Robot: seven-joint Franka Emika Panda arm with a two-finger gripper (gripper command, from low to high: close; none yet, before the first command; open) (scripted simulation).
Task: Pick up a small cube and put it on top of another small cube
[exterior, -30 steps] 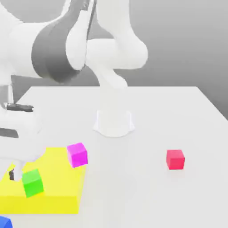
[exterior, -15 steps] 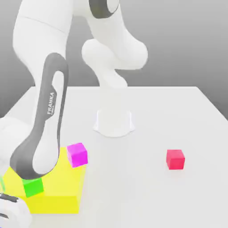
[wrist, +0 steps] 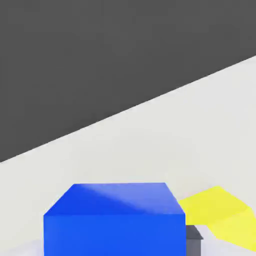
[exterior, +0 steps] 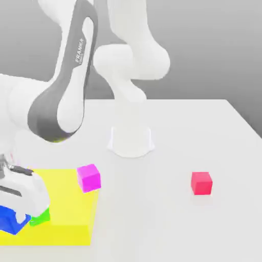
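The fingers point(exterior: 20, 217) of a Franka Panda arm point(exterior: 71, 97) clamp a bright-blue cube point(exterior: 11, 220) at 8 o'clock from the center of the exterior view, the cube tilted in their grip. Just beside it, toward 3 o'clock, a green cube point(exterior: 40, 218) sits partly hidden behind the robot's white hand point(exterior: 25, 192). Beneath the scene spreads a yellow slab point(exterior: 66, 204), resting on the pale tabletop point(exterior: 164, 220). A magenta cube point(exterior: 89, 178) stands at the slab's 2 o'clock corner, apart from the green one. Well apart from these 3 cubes, a red cube point(exterior: 201, 183) rests alone on the tabletop at 4 o'clock from center. In the hand view, the blue cube appears close up, near the yellow slab.
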